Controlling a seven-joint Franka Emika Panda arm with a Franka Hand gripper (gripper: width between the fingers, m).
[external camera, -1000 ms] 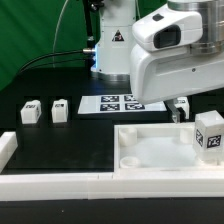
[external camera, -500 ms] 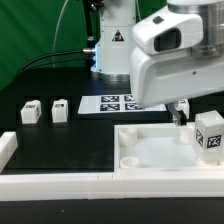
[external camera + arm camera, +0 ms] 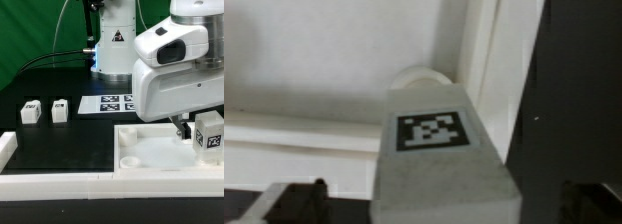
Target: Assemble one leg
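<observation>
A white leg (image 3: 211, 135) with a square tag stands on the large white tray-like piece (image 3: 150, 147) near its edge at the exterior view's right. My gripper (image 3: 186, 128) hangs low over the tray, right beside this leg. In the wrist view the leg (image 3: 434, 135) fills the middle, tag facing the camera. The gripper (image 3: 446, 205) is open, its dark fingertips (image 3: 295, 202) wide apart on either side of the leg and not touching it. Two more legs (image 3: 30, 111) (image 3: 60, 110) stand on the black table at the exterior view's left.
The marker board (image 3: 113, 103) lies behind the tray. A white wall (image 3: 60, 181) runs along the table's front edge, with a short white piece (image 3: 6, 148) at the left. The arm's base (image 3: 112, 45) stands at the back. The tray has a round corner hole (image 3: 131, 160).
The arm has moved down and toward the exterior view's right, bringing the gripper close to the leg on the tray. The legs and tray have not moved.
</observation>
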